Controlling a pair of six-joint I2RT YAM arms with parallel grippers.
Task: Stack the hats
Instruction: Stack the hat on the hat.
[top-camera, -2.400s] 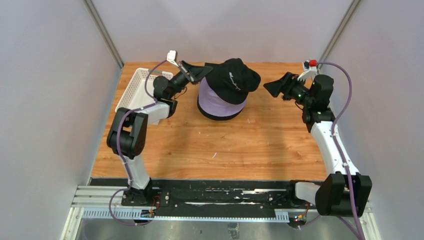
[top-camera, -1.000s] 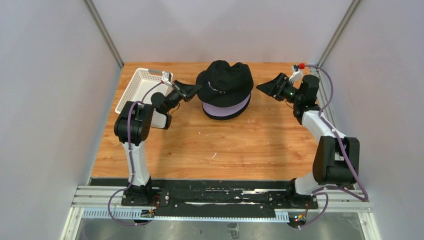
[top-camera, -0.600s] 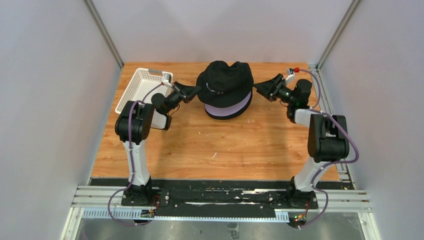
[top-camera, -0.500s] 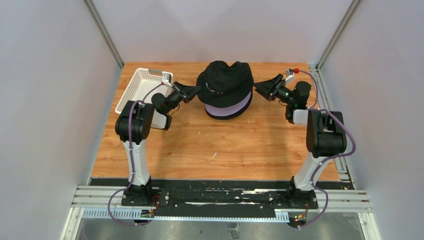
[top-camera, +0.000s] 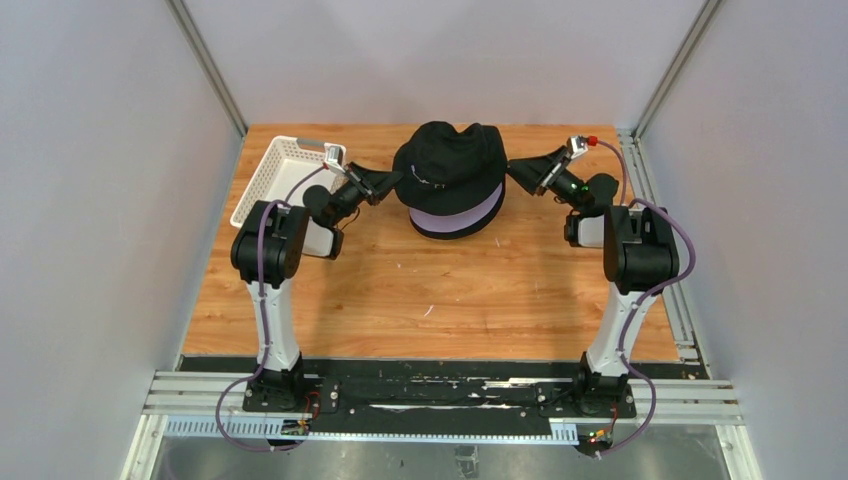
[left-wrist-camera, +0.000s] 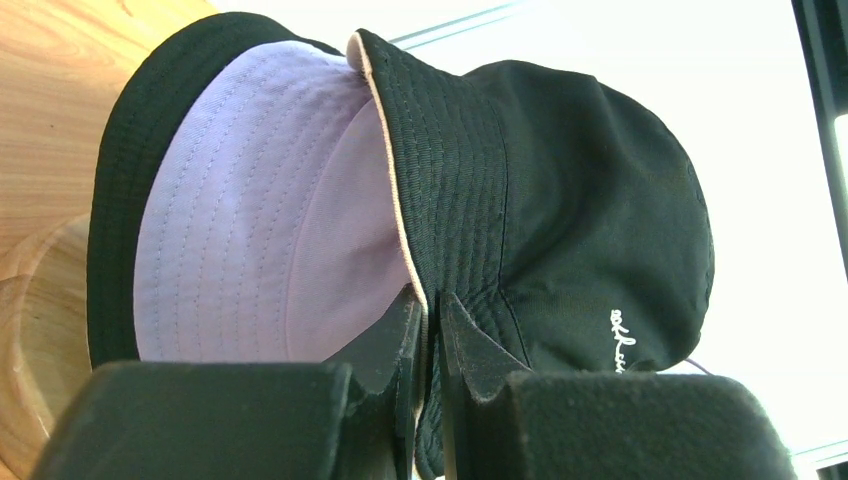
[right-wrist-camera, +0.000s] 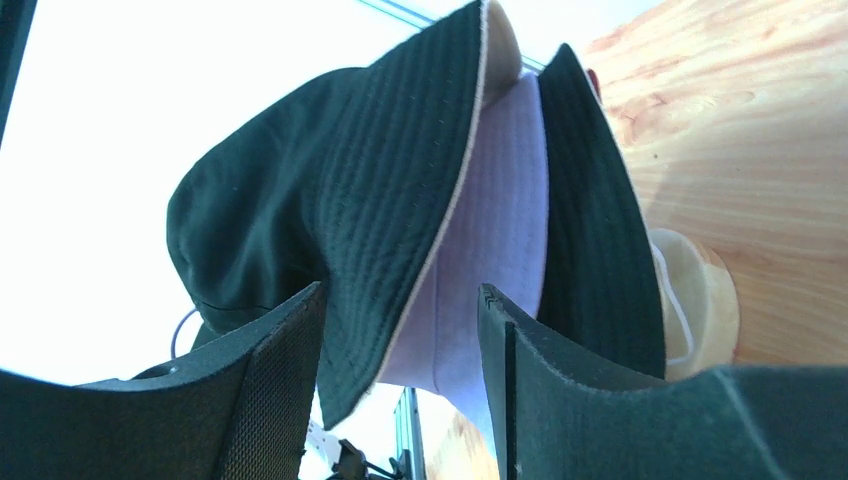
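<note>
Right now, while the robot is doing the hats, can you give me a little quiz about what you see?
1. True or false: the left gripper is pinching the brim of the top black hat.
2. Pick one: what colour is the hat showing right under that hat? A lavender, B red, C yellow.
3. Fill the gap: the right gripper has its jaws ___, one on each side of the same hat's brim.

Key
1. True.
2. A, the lavender hat.
3. Open.
</note>
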